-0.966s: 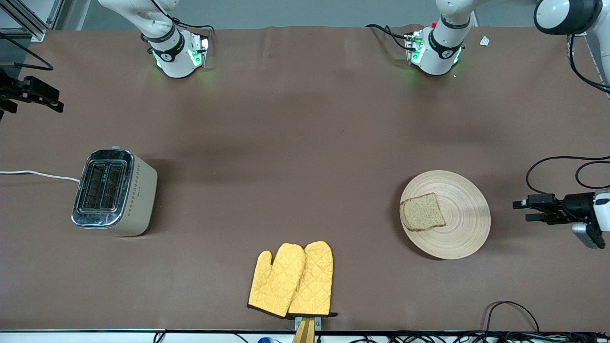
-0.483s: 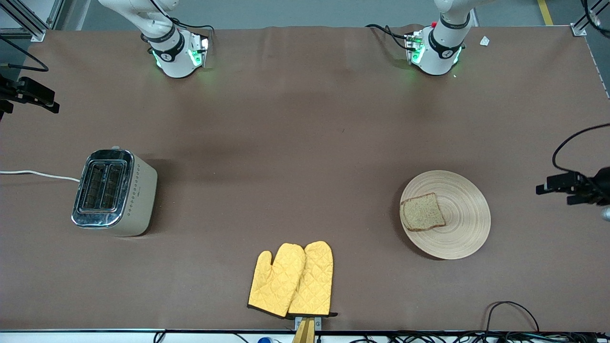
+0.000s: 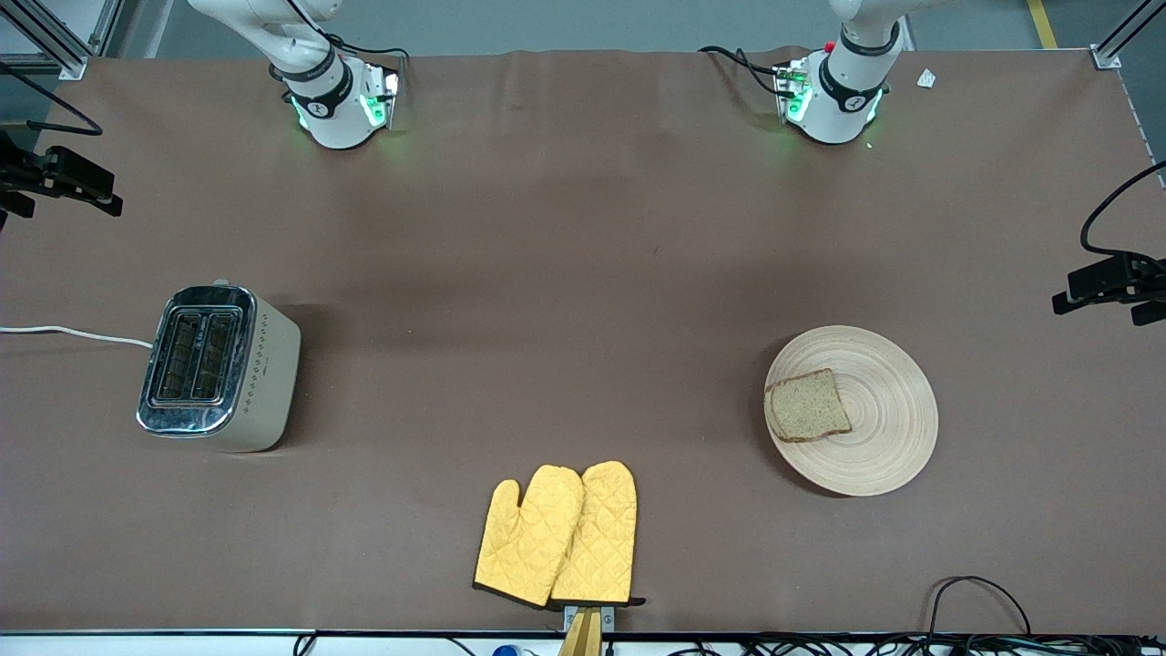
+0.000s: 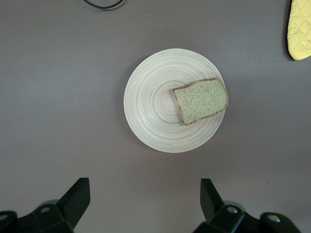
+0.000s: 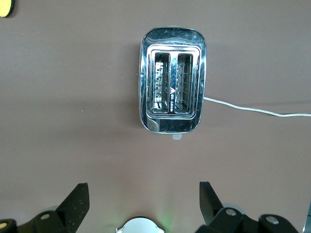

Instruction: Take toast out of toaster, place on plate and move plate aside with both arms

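The toast (image 3: pixel 809 405) lies flat on the plate (image 3: pixel 888 410), on the part toward the right arm's end. The plate rests on the brown table toward the left arm's end. My left gripper (image 3: pixel 1089 292) is open and empty, high over the table's edge at the left arm's end. From there the left wrist view looks down on the plate (image 4: pixel 150 102) and the toast (image 4: pixel 200 100), with the left gripper (image 4: pixel 145 194) apart from both. My right gripper (image 3: pixel 77 187) is open and empty, high over the right arm's end. It shows in its own wrist view (image 5: pixel 144 194) too.
A silver toaster (image 3: pixel 219 369) with two empty slots stands toward the right arm's end, its white cord (image 3: pixel 73 333) trailing off the table. It also shows in the right wrist view (image 5: pixel 172 99). A pair of yellow oven mitts (image 3: pixel 557 538) lies near the front edge.
My left gripper has drawn away from the plate, out to the table's edge and toward the robots' bases. The toast, the plate and the right gripper have stayed in place.
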